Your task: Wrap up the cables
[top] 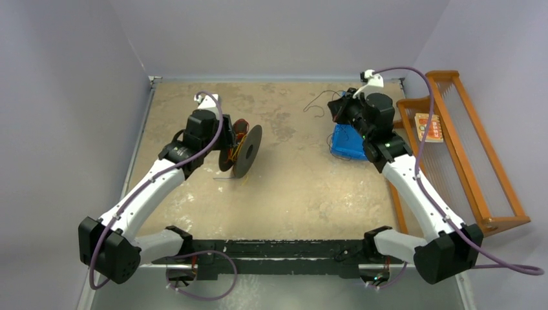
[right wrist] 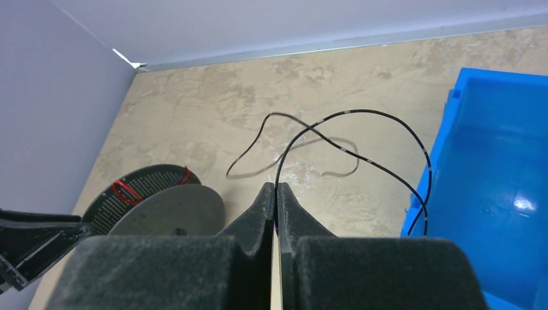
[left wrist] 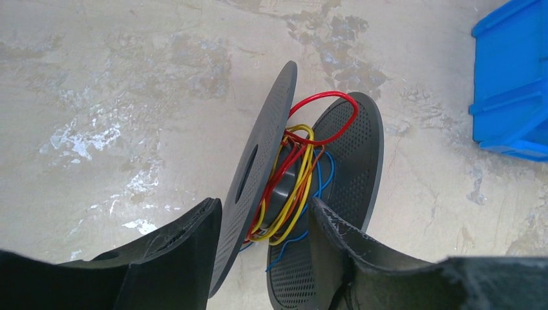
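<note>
A black two-flanged spool [top: 247, 150] stands on edge, tilted, left of the table's middle. Red, yellow, orange and blue cables [left wrist: 298, 169] are wound loosely on its hub, and a red loop sticks out. My left gripper [left wrist: 265, 248] is open. Its fingers straddle the spool's near flange [left wrist: 258, 161] and the cable bundle. My right gripper [right wrist: 276, 188] is shut on a thin black cable [right wrist: 362, 113]. The cable loops over the table and runs to the blue bin [right wrist: 504, 194]. The gripper also shows in the top view [top: 341, 106], at the back right.
The blue bin [top: 347, 143] sits under my right arm. A wooden rack [top: 465, 142] holding an orange card [top: 428, 127] stands along the right edge. Purple walls close the back and sides.
</note>
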### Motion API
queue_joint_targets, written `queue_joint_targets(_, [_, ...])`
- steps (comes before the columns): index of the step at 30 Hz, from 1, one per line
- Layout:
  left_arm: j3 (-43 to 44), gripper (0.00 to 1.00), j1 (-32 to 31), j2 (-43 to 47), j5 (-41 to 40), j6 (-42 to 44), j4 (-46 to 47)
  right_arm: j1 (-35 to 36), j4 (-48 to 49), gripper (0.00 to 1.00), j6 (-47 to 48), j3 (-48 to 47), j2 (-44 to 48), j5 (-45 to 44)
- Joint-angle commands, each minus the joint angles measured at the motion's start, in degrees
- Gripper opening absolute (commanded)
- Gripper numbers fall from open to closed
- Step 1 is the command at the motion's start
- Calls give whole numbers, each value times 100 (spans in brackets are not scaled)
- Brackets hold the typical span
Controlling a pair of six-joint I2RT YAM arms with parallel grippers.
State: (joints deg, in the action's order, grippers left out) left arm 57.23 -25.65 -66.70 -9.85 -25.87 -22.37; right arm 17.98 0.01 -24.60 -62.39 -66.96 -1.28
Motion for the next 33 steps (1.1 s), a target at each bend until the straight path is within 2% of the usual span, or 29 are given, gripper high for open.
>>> queue_joint_targets(1, [-45,52,-29,238,-138,81,133,93,-9,0,228,-225,193,444])
queue_joint_targets(10, [17,56,-33,449,-359,292,72,203,114,0,484,-175,379,1498])
queue_joint_targets(14, [257,56,-31,539,-145,386,-150,215,-10,0,665,-212,464,1940])
queue_joint_targets(18, [662,56,-28,685,579,452,-321,215,-111,0,824,-214,600,2451])
queue_joint_targets(25, [1456,57,-277,361,2715,665,-759,222,-342,0,1116,-309,766,3523])
queue_joint_targets(29, [1681,59,-1054,190,3012,641,-675,228,-546,0,1269,-395,857,3926])
queue_joint_targets(33, [1701,60,-1483,62,3283,414,-251,230,-725,0,1361,-432,933,4250])
